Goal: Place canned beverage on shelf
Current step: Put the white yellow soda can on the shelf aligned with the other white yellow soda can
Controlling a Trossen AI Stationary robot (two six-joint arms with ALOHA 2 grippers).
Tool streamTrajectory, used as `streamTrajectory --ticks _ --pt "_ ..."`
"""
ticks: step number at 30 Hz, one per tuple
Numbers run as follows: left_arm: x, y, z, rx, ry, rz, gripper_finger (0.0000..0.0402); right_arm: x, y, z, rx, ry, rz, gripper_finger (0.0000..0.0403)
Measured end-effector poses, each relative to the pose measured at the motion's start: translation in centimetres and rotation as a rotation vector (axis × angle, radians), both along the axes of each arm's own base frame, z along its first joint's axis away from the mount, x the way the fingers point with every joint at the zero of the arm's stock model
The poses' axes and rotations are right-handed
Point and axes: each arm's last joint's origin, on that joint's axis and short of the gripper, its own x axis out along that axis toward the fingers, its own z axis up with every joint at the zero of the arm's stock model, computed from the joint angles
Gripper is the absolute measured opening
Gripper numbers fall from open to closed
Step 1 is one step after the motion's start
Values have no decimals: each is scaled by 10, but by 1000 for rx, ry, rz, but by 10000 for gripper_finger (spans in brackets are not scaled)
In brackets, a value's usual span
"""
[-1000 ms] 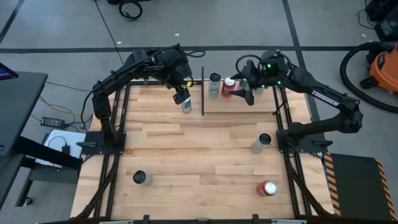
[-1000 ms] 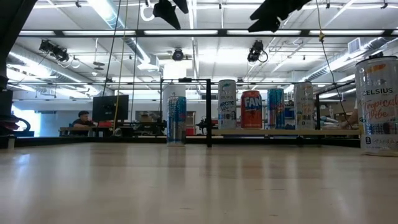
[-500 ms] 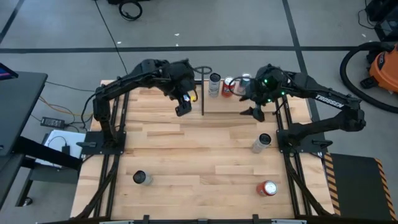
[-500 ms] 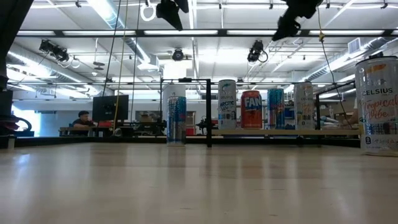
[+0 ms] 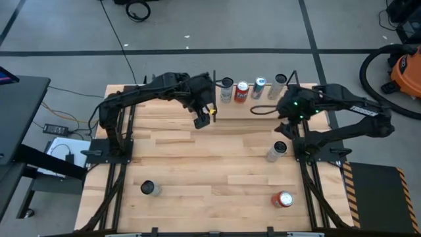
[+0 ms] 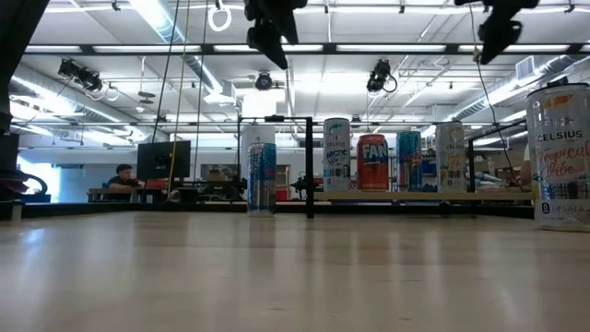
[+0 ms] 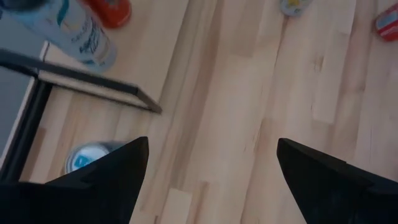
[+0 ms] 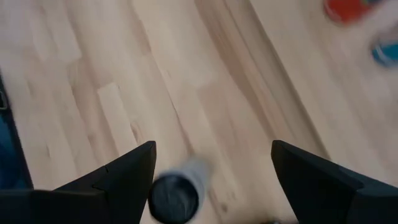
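**Between placements: both grippers empty, loose cans waiting**

Nearest the table's front edge, two cans stand well apart on the planked tabletop (image 5: 197, 164): a dark-topped can (image 5: 150, 189) at the front left and a red-topped can (image 5: 283, 199) at the front right. Neither is touched.

Farther in, a grey can (image 5: 277, 151) stands just by the right arm's base. The right gripper (image 5: 280, 122) hangs above the table ahead of it, fingers spread wide and holding nothing; its wrist view looks straight down on that grey can. This looks like the step in hand: reaching for the next can. The move calls for lowering around the can's upright body and centring it between the fingers before closing.

The left gripper (image 5: 202, 118) hovers mid-table, likewise released and empty. A blue-topped can (image 7: 87, 157) stands on the tabletop just outside the shelf's black rod.

At the far edge sits the shelf (image 5: 263, 105), a pale smooth panel framed by thin black rods. Four cans stand upright on it in a row: a white can (image 6: 336, 154), an orange Fanta can (image 6: 372, 162), a teal can (image 6: 408, 160) and a pale can (image 6: 450, 156).
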Motion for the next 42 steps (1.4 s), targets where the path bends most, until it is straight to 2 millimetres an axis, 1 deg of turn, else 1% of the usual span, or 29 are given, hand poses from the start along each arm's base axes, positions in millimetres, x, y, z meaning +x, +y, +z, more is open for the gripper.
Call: streamTrajectory --ticks 4,9,11,13,16,19,26,33,38,42 --pt "2 -2 -1 3 -10 -7 357 -11 8 1 17 21 -45 326" --pt "4 -10 -1 4 -12 -28 357 -18 17 -1 7 67 -122 326" --pt "5 -13 -1 5 -14 -40 357 -19 21 -4 -13 90 -151 326" --pt "5 -17 0 6 -15 -51 357 -19 25 -13 -11 116 -155 326" --pt "6 -23 0 5 -16 -67 357 -16 32 -34 -3 163 -137 326" --pt "7 -26 0 5 -17 -76 357 -11 39 -51 4 170 -107 326" --pt "7 -27 0 5 -19 -76 357 -6 47 -69 30 185 -109 327" --pt "9 -26 1 9 -38 -76 357 0 54 -68 71 115 -59 327" --pt "9 -26 1 9 -39 -76 357 -1 55 -68 67 119 -42 327" --pt "9 -26 1 2 -40 -64 357 3 58 -68 106 109 30 331"
